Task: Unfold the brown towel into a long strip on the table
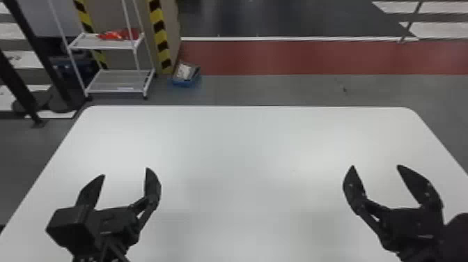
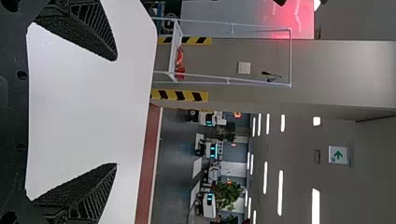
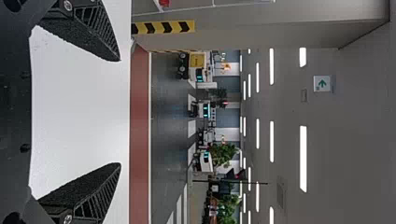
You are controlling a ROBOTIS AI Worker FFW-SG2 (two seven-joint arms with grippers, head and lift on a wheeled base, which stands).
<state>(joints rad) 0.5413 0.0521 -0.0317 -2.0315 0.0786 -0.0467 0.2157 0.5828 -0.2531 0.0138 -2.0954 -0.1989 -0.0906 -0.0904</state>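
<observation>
In the head view my left gripper (image 1: pixel 124 172) is held over the left part of the white table (image 1: pixel 243 156), its two black fingers spread wide. My right gripper (image 1: pixel 375 167) stands open in the same way over the table's right part. Nothing is between the fingers of either one. From the left wrist view, the left gripper (image 2: pixel 116 112) has the white tabletop behind its parted fingers. The right gripper (image 3: pixel 120 112) likewise frames bare tabletop in the right wrist view. I see no brown towel.
Beyond the table's far left corner stands a white wire-shelf cart (image 1: pixel 120 80) with something red on its upper shelf. A blue box (image 1: pixel 186 75) sits on the floor beside it. Dark posts rise at the far left.
</observation>
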